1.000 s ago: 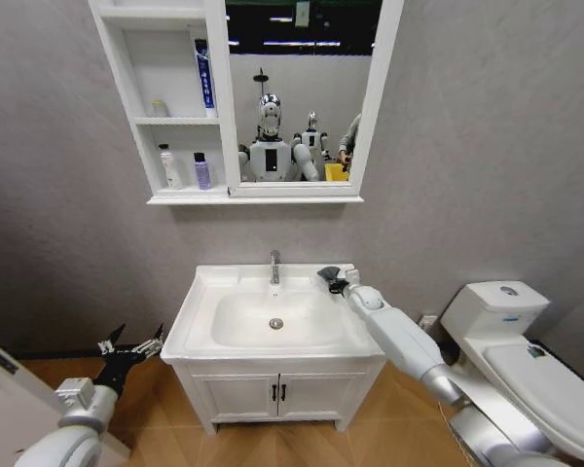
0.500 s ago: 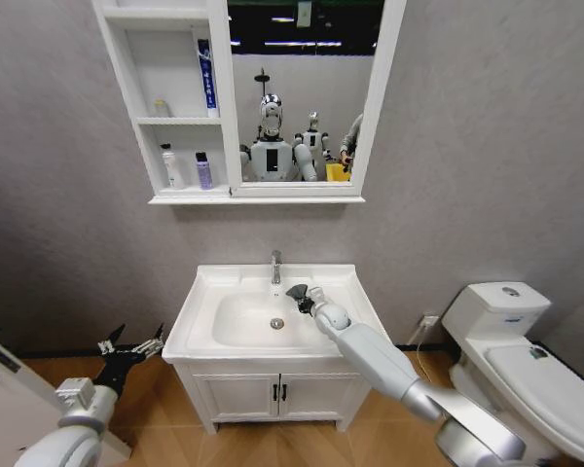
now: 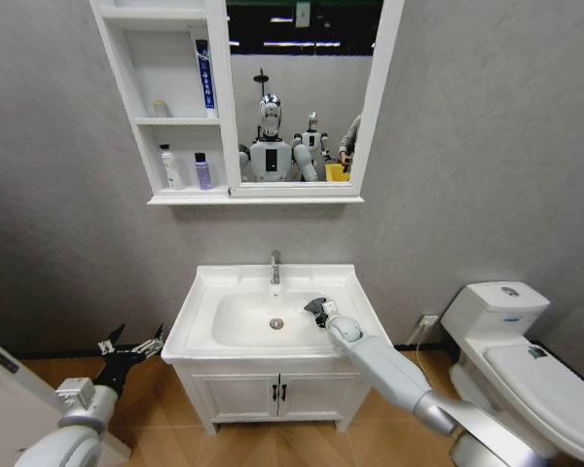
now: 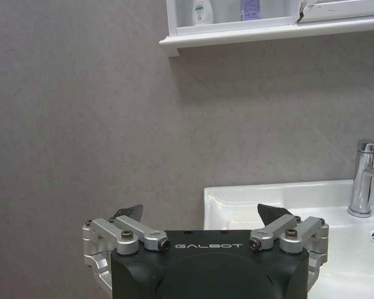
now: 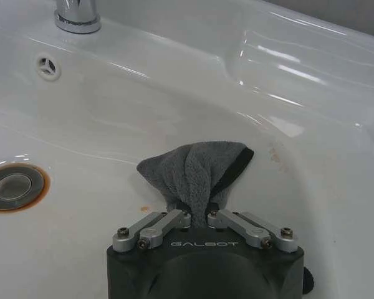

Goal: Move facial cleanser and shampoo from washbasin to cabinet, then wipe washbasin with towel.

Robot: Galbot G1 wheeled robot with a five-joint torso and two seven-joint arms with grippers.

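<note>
Now the right claw (image 5: 198,216) pinches the towel (image 5: 196,171) against the washbasin (image 5: 311,124) bowl; left claw (image 4: 199,219) spread wide.

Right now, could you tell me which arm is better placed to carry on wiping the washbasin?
The right. Its tool is shut on the towel inside the washbasin bowl, while the left tool hangs open beside the vanity.
</note>
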